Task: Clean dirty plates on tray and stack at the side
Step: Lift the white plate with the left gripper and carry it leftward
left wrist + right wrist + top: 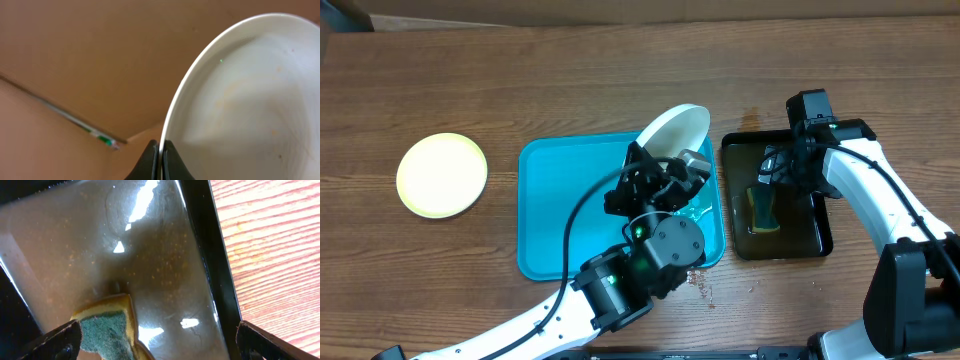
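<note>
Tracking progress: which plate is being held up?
The white plate, its rim gripped in the left hand; the yellow plate lies flat on the table.

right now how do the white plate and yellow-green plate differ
The white plate is tilted up, pinched at its rim by the left fingers; the yellow-green plate lies flat on the table. The white plate is over the turquoise tray; the yellow-green plate sits left of it. Both are round.

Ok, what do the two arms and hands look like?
Both the left arm and right arm have glossy white links, black round joints and a black cable running alongside. A green light glows at the left arm's wrist joint. The left hand and right hand are black, with dark, wedge-shaped fingers.
</note>
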